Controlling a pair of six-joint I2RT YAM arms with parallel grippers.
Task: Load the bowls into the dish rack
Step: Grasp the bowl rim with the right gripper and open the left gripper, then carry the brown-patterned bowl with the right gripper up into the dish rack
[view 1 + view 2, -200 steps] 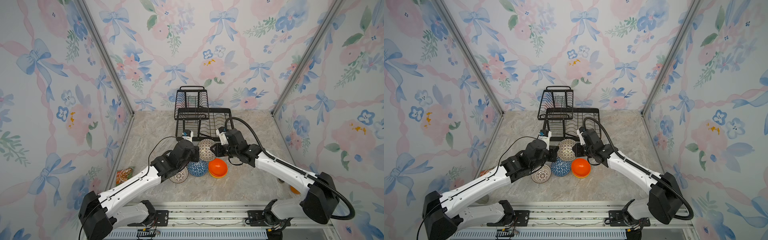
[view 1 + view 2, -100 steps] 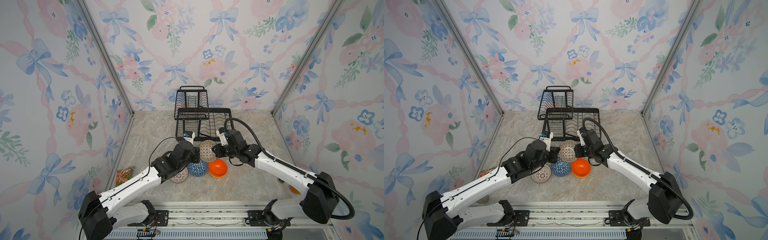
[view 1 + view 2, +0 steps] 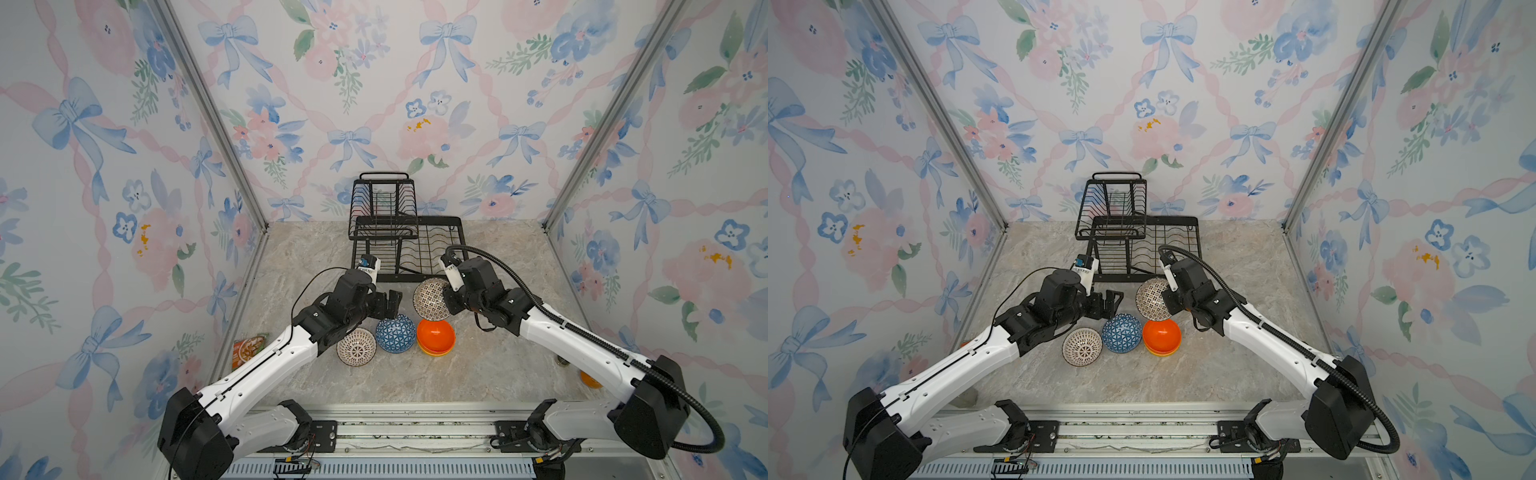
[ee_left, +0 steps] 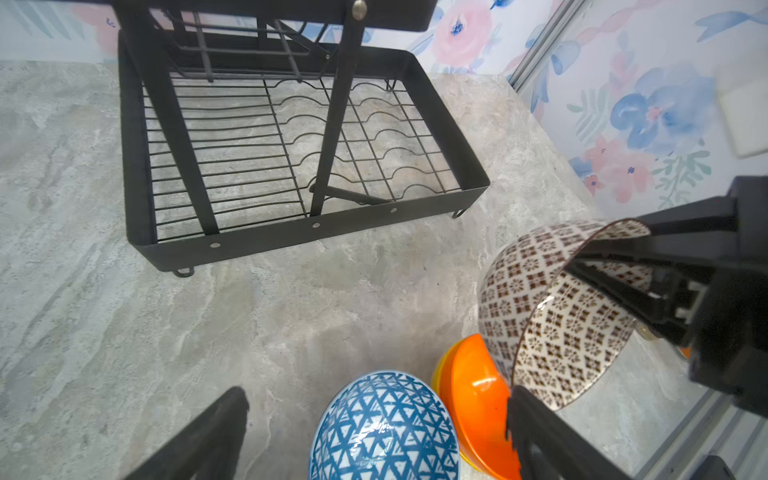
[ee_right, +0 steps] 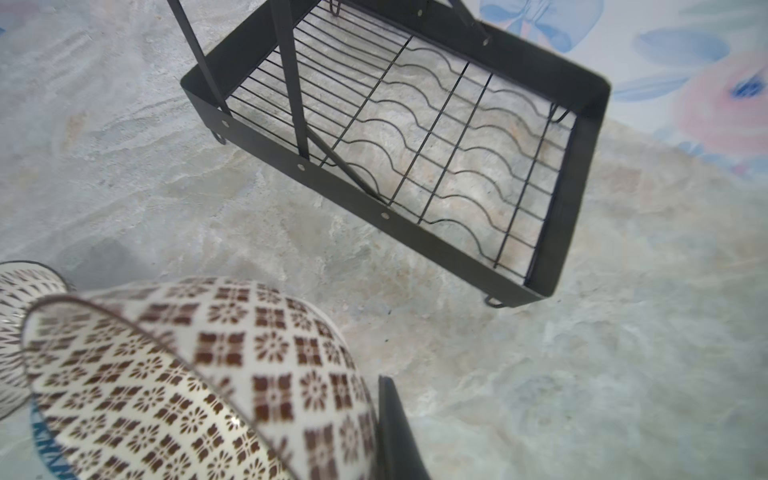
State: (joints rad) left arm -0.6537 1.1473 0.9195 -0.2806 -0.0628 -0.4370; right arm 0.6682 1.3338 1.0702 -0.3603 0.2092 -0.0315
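Note:
My right gripper is shut on the rim of the brown-beige mosaic bowl and holds it tilted above the table, in front of the black dish rack. The left wrist view shows one finger inside this bowl and one outside. My left gripper is open and holds nothing, just left of that bowl and above the blue triangle bowl. An orange bowl sits upright in a yellow one. The white lattice bowl lies at the left. The rack's tray holds nothing.
An orange can stands near the right wall by my right arm. A food packet lies against the left wall. The raised upper basket takes up the rack's left rear part. A metal rail runs along the front.
My left gripper has opened and drawn back a little from the mosaic bowl. The right gripper keeps its hold on the bowl, which has moved to the right.

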